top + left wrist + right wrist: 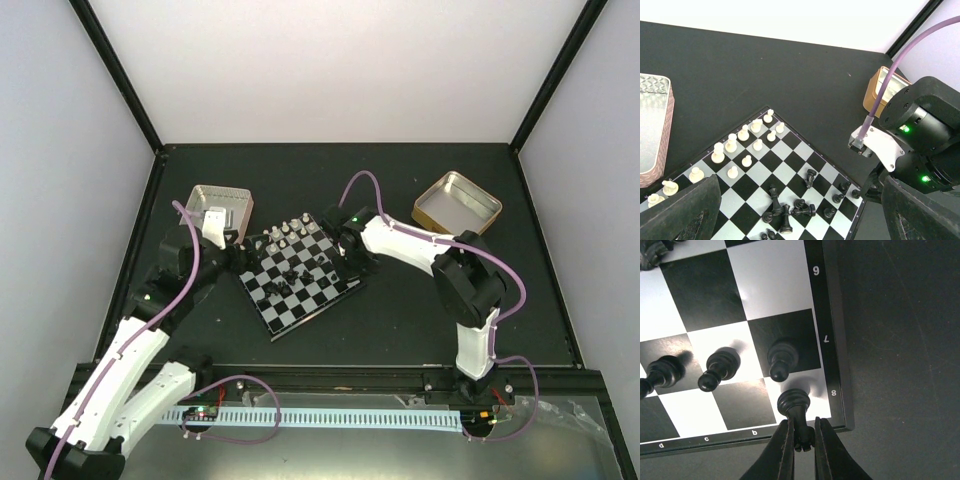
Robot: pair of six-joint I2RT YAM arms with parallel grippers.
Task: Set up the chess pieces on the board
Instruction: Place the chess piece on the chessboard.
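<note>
Black piece point(794, 402) nr board point(832, 315) no. 8

Bright even light, soft shadows, glare on board point(770, 275)

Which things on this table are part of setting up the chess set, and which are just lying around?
Job: board, white pieces, black pieces, held piece in the right pincer.
Lying about: pink tin, gold tin.
</note>
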